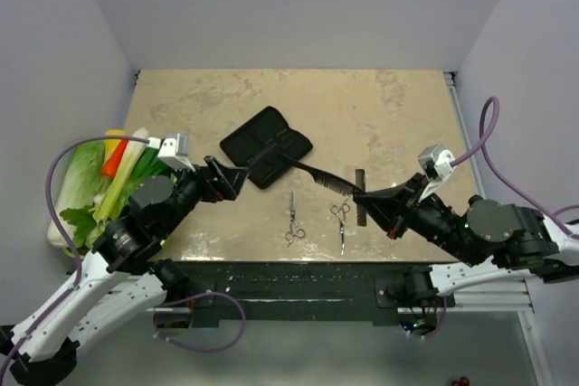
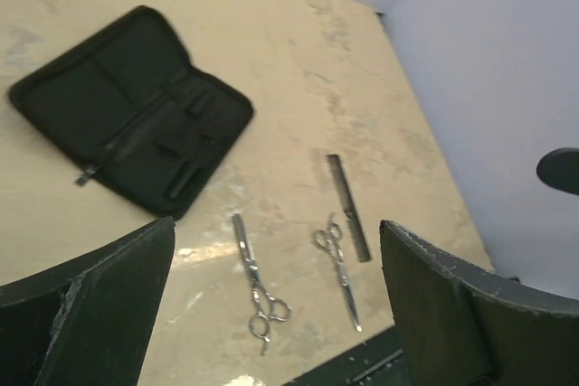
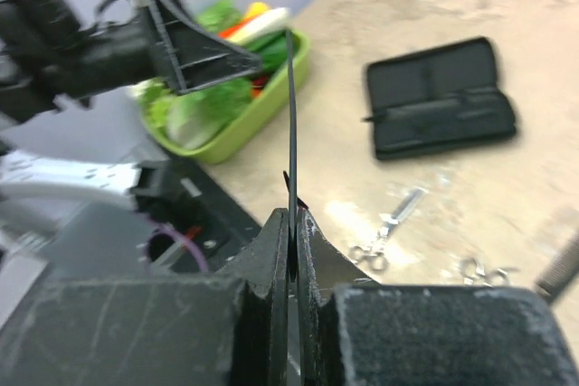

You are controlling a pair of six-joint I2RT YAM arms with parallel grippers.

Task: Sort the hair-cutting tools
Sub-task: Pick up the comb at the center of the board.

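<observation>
Pinching a black comb point(image 3: 292, 115) jutting past its tips, the right pincer point(image 3: 291, 216) hangs; left pincer point(image 2: 278, 234) spread.

Both arms point(image 1: 90, 291) are white with black joints point(image 1: 493, 221) and purple cables point(image 1: 52, 196).

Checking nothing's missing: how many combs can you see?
2. One comb is clamped in the right gripper, off the table; the second comb lies flat beside the right-hand scissors. Pockets of the open case could hide more.
</observation>
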